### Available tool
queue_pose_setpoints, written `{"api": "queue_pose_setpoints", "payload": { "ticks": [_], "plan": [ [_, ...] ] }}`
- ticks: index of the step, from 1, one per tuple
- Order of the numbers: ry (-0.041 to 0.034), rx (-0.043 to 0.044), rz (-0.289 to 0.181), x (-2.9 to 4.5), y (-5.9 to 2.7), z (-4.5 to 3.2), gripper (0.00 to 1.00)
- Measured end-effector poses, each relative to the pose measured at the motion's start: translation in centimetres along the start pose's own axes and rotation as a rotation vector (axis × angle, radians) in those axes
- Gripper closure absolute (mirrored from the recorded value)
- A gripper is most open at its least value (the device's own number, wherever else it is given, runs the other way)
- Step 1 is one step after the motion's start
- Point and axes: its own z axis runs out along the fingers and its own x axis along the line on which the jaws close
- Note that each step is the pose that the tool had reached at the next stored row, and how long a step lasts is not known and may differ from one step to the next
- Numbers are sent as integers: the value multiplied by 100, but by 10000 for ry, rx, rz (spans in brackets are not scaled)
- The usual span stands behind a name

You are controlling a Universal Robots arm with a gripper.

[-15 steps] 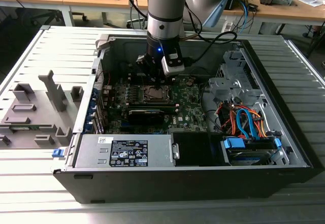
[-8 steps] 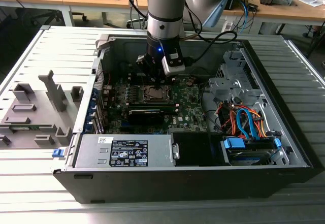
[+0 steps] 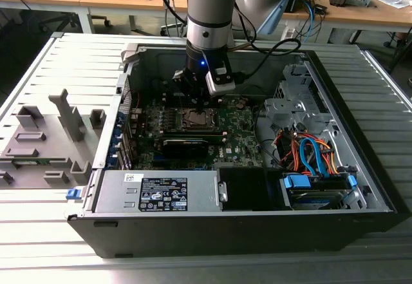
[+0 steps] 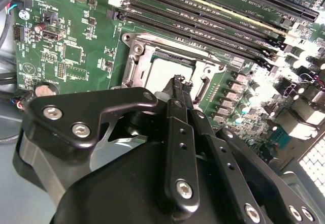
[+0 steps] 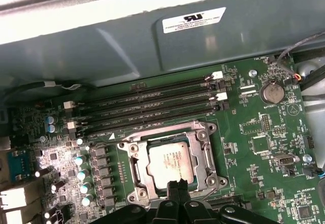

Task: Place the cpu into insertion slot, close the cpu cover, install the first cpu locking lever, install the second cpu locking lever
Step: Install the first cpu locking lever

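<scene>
The fingers (image 4: 176, 88), slim black metal bars, are pressed tip to tip with nothing between them. They sit at one edge of the cpu (image 5: 170, 164); I cannot tell whether they touch it. The cpu, a flat square with a pale silvery face, lies in the insertion slot (image 5: 207, 132). The dull silver cpu cover (image 5: 141, 168) lies flat around it, so the chip shows through its window. Long narrow black memory slots (image 5: 152, 104) run just beside the socket on the green motherboard (image 5: 254, 173). In the exterior view the arm (image 3: 209, 13) reaches down into an open black computer case (image 3: 257, 232). The case rests on a ribbed grey metal surface (image 3: 38, 58), with grey fixtures (image 3: 45, 142) at the exterior view's left. Wooden desks (image 3: 129, 0) stand at the far side.
</scene>
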Motion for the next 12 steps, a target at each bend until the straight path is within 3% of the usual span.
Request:
{"api": "queue_pose_setpoints", "payload": {
  "ticks": [12],
  "plan": [
    [2, 6, -213, 0, 0, 0, 89]
  ]
}}
